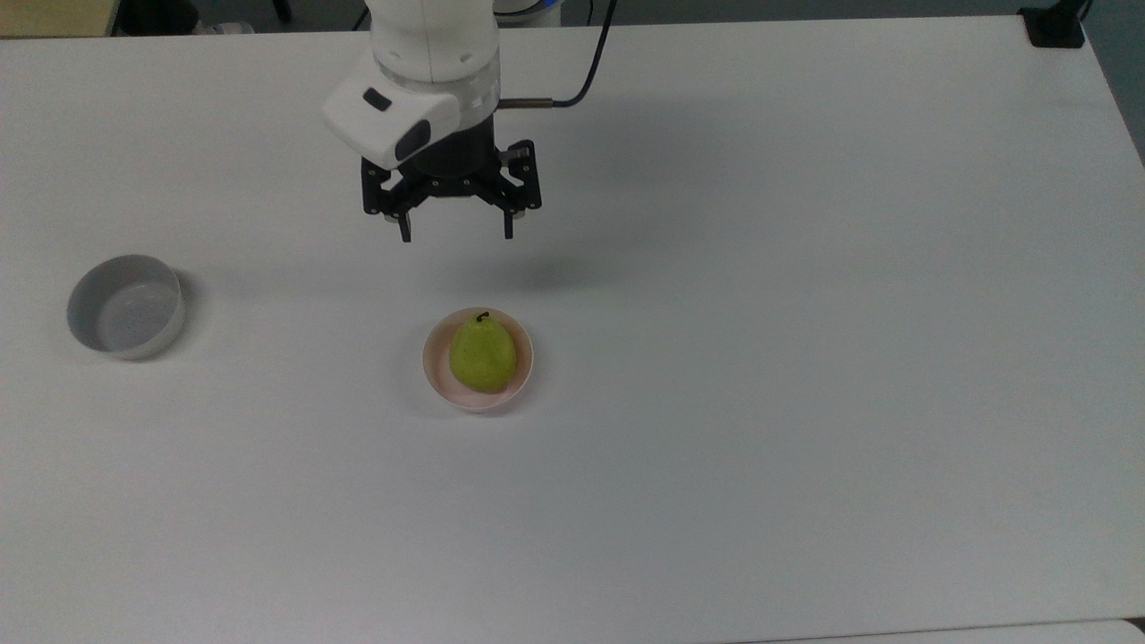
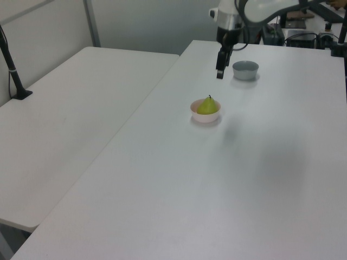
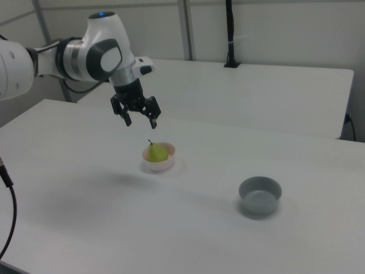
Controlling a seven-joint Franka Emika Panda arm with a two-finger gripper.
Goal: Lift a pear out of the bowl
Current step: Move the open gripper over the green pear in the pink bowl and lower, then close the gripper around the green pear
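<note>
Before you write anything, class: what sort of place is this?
Probably a robotics lab: a white robot arm hangs over bare white tables, its tool open above a staged pear in a bowl.
</note>
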